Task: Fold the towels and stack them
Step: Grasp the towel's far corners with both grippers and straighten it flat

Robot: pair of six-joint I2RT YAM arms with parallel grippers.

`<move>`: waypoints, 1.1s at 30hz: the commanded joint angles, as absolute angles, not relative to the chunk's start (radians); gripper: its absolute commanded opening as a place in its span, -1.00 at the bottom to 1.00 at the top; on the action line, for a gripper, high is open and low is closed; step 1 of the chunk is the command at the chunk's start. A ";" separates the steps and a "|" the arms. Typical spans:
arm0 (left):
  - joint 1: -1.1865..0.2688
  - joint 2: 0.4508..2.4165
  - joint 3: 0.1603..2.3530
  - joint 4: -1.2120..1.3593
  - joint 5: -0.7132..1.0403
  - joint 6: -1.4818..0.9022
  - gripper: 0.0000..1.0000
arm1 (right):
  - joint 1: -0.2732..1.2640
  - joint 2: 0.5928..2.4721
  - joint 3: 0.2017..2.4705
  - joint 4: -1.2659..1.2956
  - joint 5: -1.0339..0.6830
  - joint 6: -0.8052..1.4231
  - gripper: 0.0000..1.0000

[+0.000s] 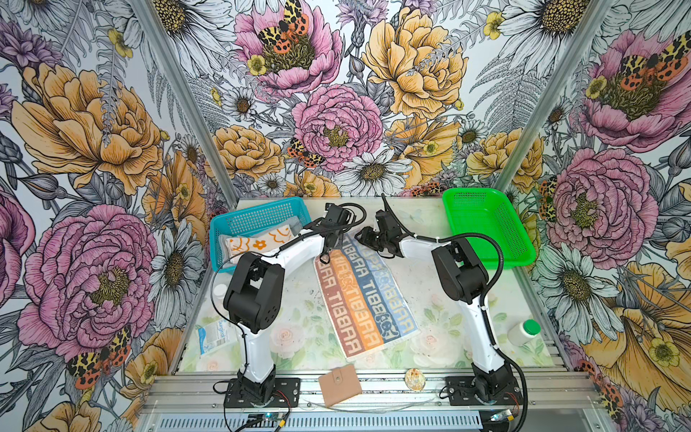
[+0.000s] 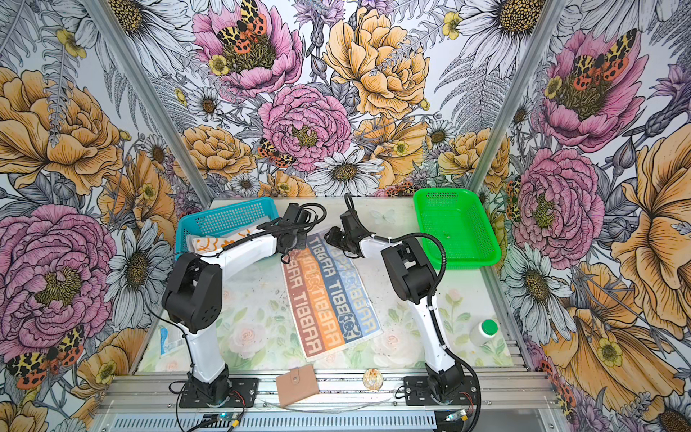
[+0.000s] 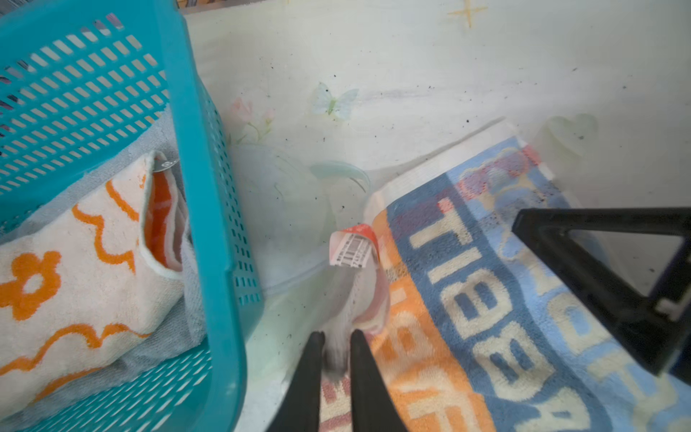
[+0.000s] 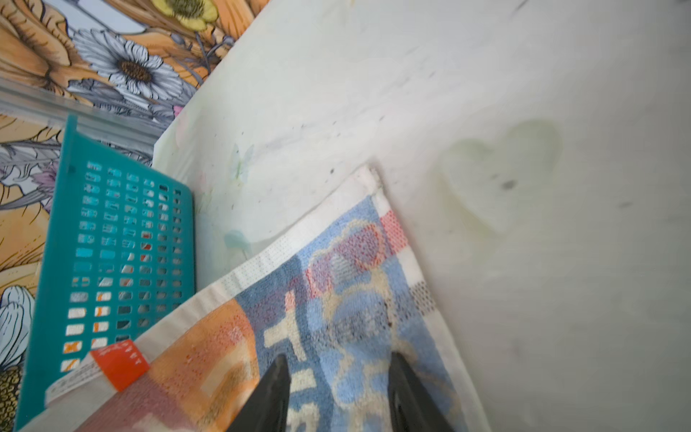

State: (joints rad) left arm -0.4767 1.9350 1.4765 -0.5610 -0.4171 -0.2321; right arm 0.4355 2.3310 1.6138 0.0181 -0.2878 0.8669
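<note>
The lettered towel (image 1: 368, 303) (image 2: 331, 299) lies spread flat down the middle of the table in both top views. My left gripper (image 1: 324, 257) (image 3: 336, 334) is at its far left corner. The jaws stand slightly apart, open, with a blurred fold of the towel's edge between the fingertips, beside its orange tag (image 3: 351, 248). My right gripper (image 1: 361, 236) (image 4: 339, 357) is open over the blue stripe at the far right corner, with nothing between its fingers. The folded flower towel (image 1: 258, 243) (image 3: 74, 262) rests on the grey towel (image 3: 164, 134) inside the blue basket (image 1: 254, 213).
A green basket (image 1: 486, 232) stands at the back right. Near the front edge lie a tan wallet (image 1: 339, 384) and a small round shell-like thing (image 1: 414, 379). A blue-white packet (image 1: 211, 334) lies at the left edge, a white bottle with a green cap (image 1: 523, 331) at the right.
</note>
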 commanded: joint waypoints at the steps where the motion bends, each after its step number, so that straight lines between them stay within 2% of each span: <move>1: -0.463 1.961 1.547 -0.539 -0.390 -0.190 -0.14 | 0.386 2.336 1.612 -0.105 -0.200 0.858 -0.11; 5: -0.461 1.960 1.585 -0.531 -0.377 -0.153 0.17 | 0.342 2.341 1.641 -0.121 -0.181 0.839 -0.11; 8: -0.471 1.938 1.574 -0.529 -0.331 -0.130 0.32 | 0.309 2.352 1.687 -0.140 -0.177 0.816 -0.11; 13: -0.508 1.852 1.467 -0.544 -0.177 -0.155 0.29 | 0.273 2.336 1.738 -0.173 -0.157 0.739 -0.08; 18: -0.580 1.663 1.225 -0.578 -0.081 -0.289 0.17 | 0.290 2.171 1.650 -0.166 -0.110 0.584 0.17; 24: -0.752 1.479 0.991 -0.700 -0.090 -0.454 0.10 | 0.331 1.842 1.306 -0.163 -0.197 0.573 0.21; 30: -0.919 1.384 0.847 -0.758 -0.058 -0.618 0.00 | 0.402 1.480 0.790 -0.146 -0.167 0.677 0.16; 33: -0.991 1.364 0.821 -0.764 -0.080 -0.676 -0.02 | 0.450 1.337 0.611 -0.146 -0.170 0.734 0.14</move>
